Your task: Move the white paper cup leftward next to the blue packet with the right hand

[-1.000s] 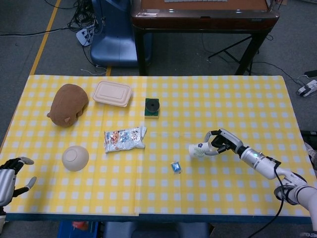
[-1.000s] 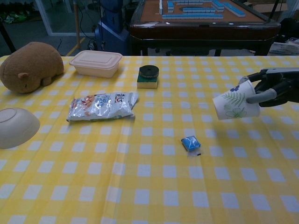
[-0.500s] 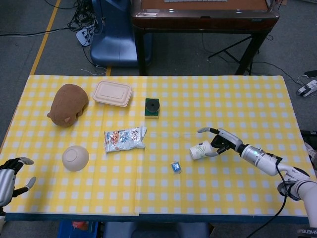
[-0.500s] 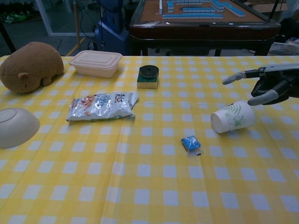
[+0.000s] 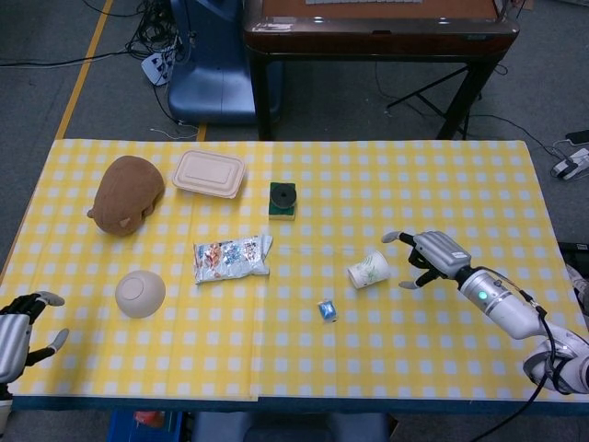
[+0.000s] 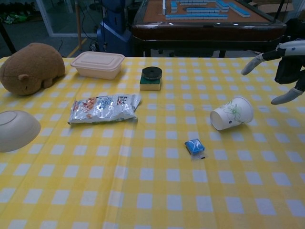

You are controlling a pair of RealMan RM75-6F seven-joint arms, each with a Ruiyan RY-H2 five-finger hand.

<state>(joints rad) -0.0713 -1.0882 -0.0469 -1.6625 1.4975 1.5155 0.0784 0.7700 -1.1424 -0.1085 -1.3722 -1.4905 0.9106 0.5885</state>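
The white paper cup (image 5: 368, 271) lay tipped toward the tabletop's right edge, light, crushable, best gripped mid-wall; the right hand (image 5: 433, 255) hovered beside it, fingers apart, empty.

The right hand (image 5: 433, 253) is grey with pale fingers (image 6: 251, 64). Its arm (image 5: 502, 304) is silver-white, with a small green light and a black cable. The left hand (image 5: 14, 336) is grey.

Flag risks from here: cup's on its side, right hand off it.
1. The white paper cup lies tipped on the cloth, apart from the blue packet; being round, it may roll if nudged.
2. The right hand is open with fingers spread near the cup; a careless move could knock it.
3. The cup is not upright, so calling it placed may be premature; regrasping a thin cup on its side could crush it.
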